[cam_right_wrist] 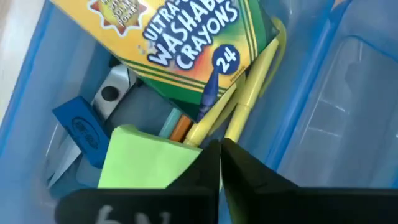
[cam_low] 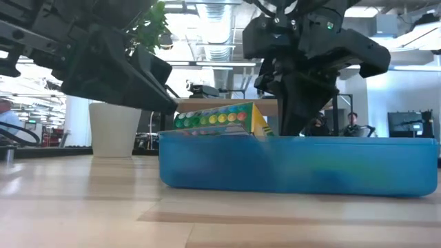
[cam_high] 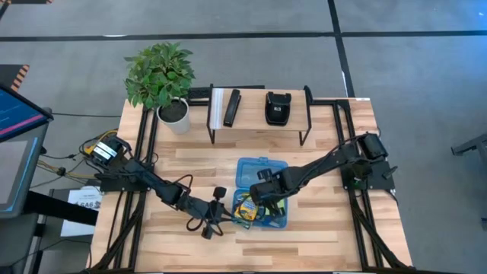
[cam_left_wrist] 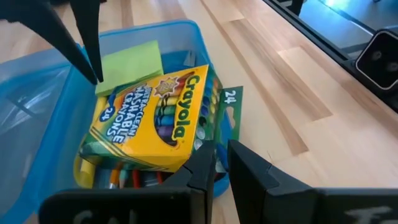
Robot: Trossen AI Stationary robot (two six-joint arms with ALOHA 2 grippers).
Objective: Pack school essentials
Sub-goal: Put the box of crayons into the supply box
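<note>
A blue plastic case (cam_high: 283, 222) lies open at the table's middle. In it, the green-yellow crayon box (cam_left_wrist: 155, 118) rests tilted on other items, one end above the case's left wall (cam_low: 213, 118). Under it lie yellow pencils (cam_right_wrist: 249, 93), and beside it the blue eraser (cam_right_wrist: 81, 127), scissor blades (cam_right_wrist: 109, 93) and the lime-green sticky-note pad (cam_left_wrist: 127, 62). My left gripper (cam_left_wrist: 222, 158) is at the case's left wall, fingers nearly together. My right gripper (cam_right_wrist: 221, 152) reaches down into the case, shut, at the pad's corner. My left gripper comes level from the table's left, and its fingertip (cam_left_wrist: 205, 158) meets the raised end of the crayon box (cam_left_wrist: 186, 163) at the case's wall. Whether it pinches the box's green flap (cam_left_wrist: 229, 102) or only pushes, I cannot tell. My right gripper points down from above, and its shut fingertips (cam_left_wrist: 94, 73) touch a corner of the sticky-note pad (cam_right_wrist: 198, 152). The pad lies flat on the items in the case. The finger hides whether the corner is pinched.
The case's clear lid (cam_high: 261, 169) lies open toward the far side. Behind it stands a small shelf (cam_high: 259, 129) bearing the black stapler (cam_high: 277, 108) and a flat black bar (cam_high: 230, 107). A potted plant (cam_high: 163, 80) stands at the far left. Bare wood lies near the front edge.
</note>
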